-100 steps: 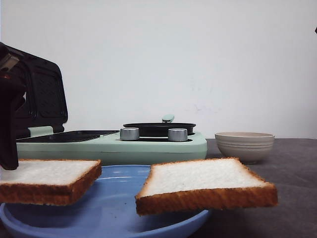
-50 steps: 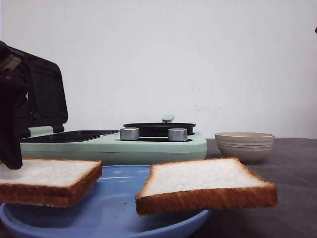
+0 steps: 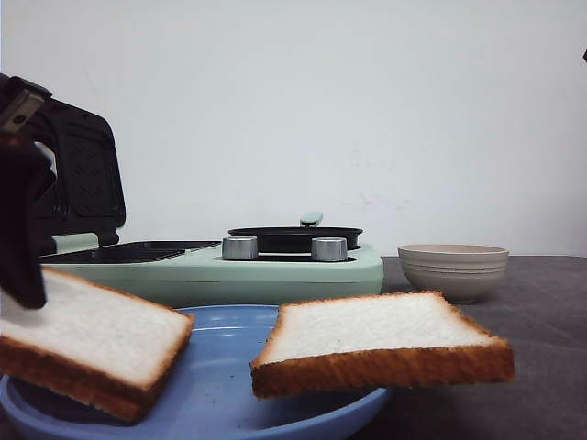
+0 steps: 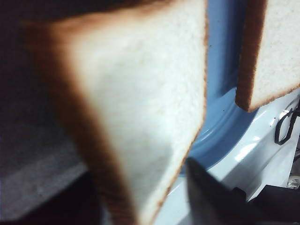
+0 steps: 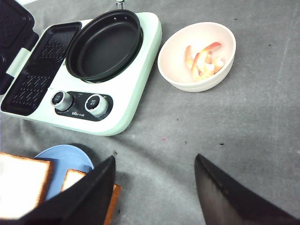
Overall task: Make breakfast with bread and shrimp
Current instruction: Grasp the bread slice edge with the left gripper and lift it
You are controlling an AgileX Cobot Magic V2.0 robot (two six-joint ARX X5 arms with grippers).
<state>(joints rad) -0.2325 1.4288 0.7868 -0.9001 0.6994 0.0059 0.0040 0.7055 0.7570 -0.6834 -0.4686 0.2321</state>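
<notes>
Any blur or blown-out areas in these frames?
Left wrist view: the held bread slice is soft, too close to focus. Right wrist view: sharp on the shrimp, but the bread at the edge is blown out white. Front view: sharp, evenly lit.

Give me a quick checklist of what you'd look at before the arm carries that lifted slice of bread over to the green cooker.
1. Left pincer on the left bread slice: ok, the slice is tilted up at the pincer's end, though the contact itself is hidden.
2. Slice free of the blue plate: not ok, its lower end seems to touch the plate.
3. Cooker's lid open: ok, it stands upright.
4. Grill plate bare: ok.
5. Second slice out of the way: ok, it lies apart on the plate.
6. Right pincer clear: ok, open and holding nothing, above the table.
</notes>
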